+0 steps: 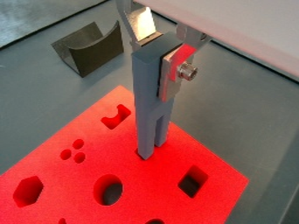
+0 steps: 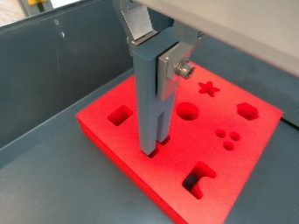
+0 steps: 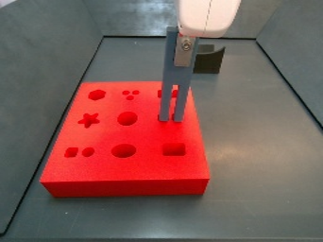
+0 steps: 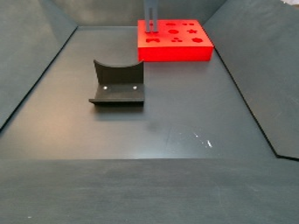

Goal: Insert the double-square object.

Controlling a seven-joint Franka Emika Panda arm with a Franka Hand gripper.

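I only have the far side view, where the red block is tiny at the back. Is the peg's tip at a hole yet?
Observer: Yes. In a wrist view the double-square object has its lower end in a cutout of the red block.
Operator: Gripper holding it?
Observer: Yes, the gripper has its fingers clamped on the top end.
Operator: Is it tilted?
Observer: It looks upright in a side view.

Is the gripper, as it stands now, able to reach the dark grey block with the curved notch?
Probably not yet: the gripper is shut on the double-square object, standing upright in the red block. The dark grey block sits apart, unobstructed.
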